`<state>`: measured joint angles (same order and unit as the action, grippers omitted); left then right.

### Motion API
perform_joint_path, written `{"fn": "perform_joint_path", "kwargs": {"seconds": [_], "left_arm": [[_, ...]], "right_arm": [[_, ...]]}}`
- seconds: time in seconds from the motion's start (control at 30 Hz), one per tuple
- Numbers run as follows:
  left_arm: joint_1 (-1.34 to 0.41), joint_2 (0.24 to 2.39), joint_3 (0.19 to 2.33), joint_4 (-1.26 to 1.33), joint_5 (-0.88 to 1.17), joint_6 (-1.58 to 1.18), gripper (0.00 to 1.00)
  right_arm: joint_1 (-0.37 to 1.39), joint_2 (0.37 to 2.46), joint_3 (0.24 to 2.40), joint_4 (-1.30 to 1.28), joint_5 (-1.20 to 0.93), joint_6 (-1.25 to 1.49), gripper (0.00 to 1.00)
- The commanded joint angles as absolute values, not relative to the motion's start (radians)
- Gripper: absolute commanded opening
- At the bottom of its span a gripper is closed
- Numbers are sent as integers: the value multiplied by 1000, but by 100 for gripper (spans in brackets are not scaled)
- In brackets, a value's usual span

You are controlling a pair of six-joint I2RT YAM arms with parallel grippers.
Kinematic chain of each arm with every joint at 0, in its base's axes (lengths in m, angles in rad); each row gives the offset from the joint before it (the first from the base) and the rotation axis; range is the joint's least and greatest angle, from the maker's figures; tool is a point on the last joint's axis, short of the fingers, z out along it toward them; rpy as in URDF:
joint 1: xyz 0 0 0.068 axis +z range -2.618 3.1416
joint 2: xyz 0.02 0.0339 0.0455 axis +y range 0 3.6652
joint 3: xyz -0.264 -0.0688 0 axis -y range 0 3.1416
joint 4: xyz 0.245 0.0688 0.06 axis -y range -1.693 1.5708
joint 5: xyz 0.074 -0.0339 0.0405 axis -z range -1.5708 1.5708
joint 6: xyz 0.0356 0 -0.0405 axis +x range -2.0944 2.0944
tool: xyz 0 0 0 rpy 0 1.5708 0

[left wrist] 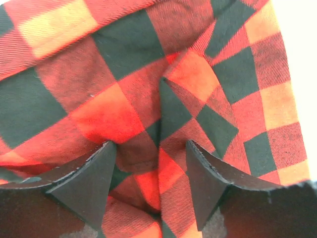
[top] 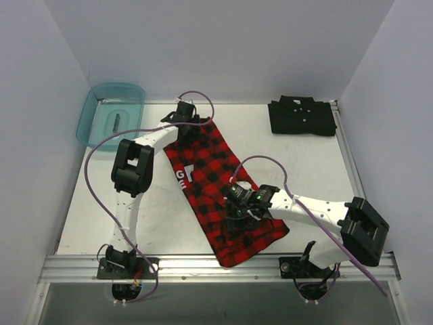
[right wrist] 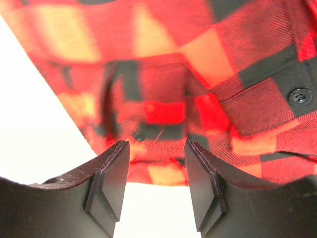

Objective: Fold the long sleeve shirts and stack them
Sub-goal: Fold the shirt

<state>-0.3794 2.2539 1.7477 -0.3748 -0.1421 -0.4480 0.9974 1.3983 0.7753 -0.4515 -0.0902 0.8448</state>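
Note:
The red-and-black plaid shirt [top: 220, 186] lies folded into a long strip that runs diagonally from the back centre to the front, with white letters [top: 183, 177] on its left edge. My left gripper [top: 186, 116] is down on its far end. In the left wrist view the left gripper [left wrist: 150, 148] is open and a raised wrinkle of plaid [left wrist: 148, 119] lies between the jaws. My right gripper [top: 238, 203] hovers over the strip's right side. It [right wrist: 156, 148] is open over the shirt's edge [right wrist: 163, 173], with plaid cloth between the jaws. The black shirt [top: 301, 116] lies folded at the back right.
A translucent teal bin [top: 111, 115] stands at the back left corner with a small dark item in it. White walls close in the table [top: 95, 203] on three sides. A metal rail [top: 216, 265] runs along the near edge by the arm bases.

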Motion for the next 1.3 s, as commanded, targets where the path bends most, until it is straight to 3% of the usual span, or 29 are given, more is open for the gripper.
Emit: {"fn": "perform_joint_path", "kwargs": {"seconds": [0.0, 0.13, 0.23, 0.43, 0.5, 0.6, 0.87, 1.27], "left_arm": [[-371, 2261, 1871, -336, -117, -324, 70], [-377, 2113, 1835, -307, -107, -359, 79], [-403, 1924, 1677, -311, -176, -443, 83], [-529, 1689, 1350, -382, -307, -612, 82], [-563, 1663, 1292, -365, -333, -647, 81], [-581, 1693, 1226, -336, -325, -689, 76], [-555, 1870, 1275, -334, -330, -672, 65], [-446, 2181, 1624, -396, -247, -493, 68]], "right_arm": [[1014, 1377, 900, -512, -73, 819, 49], [968, 1336, 971, -540, -60, 697, 49], [833, 1298, 948, -543, -72, 629, 49], [663, 1305, 890, -551, -121, 477, 43], [643, 1310, 868, -549, -123, 469, 37], [627, 1328, 835, -542, -126, 469, 29], [630, 1402, 747, -477, -190, 518, 28], [873, 1540, 816, -350, -308, 698, 28]]}}
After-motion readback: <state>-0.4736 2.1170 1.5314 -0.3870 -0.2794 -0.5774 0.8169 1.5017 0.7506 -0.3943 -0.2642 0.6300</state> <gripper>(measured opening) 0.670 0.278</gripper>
